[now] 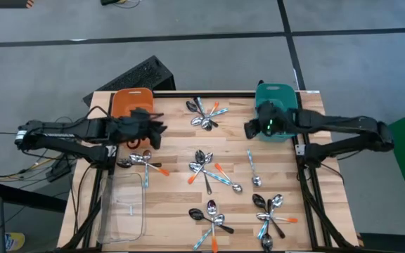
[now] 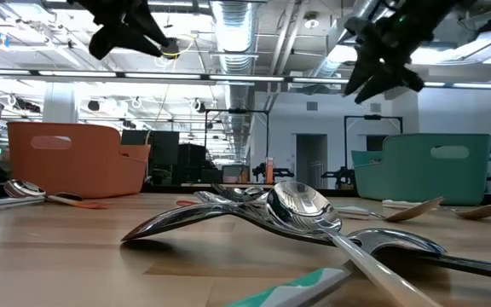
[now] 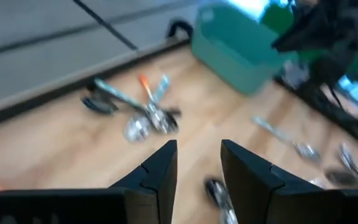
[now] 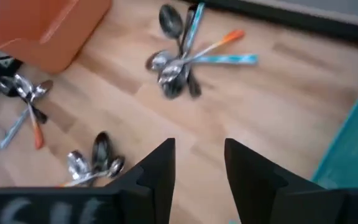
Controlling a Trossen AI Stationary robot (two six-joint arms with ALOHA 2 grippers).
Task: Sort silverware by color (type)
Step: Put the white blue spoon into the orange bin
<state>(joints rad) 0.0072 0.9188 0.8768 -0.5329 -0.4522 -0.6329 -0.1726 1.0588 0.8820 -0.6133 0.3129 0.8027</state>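
Observation:
Spoons lie on the wooden table in several small piles: one at the far middle (image 1: 204,114), one at the left (image 1: 140,161), one in the middle (image 1: 209,171), two near the front (image 1: 213,219) (image 1: 269,213), and a single spoon (image 1: 253,169). They are shiny silver, orange-handled, light-blue-handled and dark. My left gripper (image 1: 159,128) hovers open and empty above the table by the orange bin (image 1: 132,103). My right gripper (image 1: 247,128) hovers open and empty beside the teal bin (image 1: 275,105). The far pile also shows in the right wrist view (image 4: 182,53) and the left wrist view (image 3: 138,112).
A clear plastic tray (image 1: 124,207) sits at the table's near left corner. The orange bin stands at the far left and the teal bin at the far right. Bare wood lies between the piles. A dark keyboard-like object (image 1: 129,77) lies beyond the far edge.

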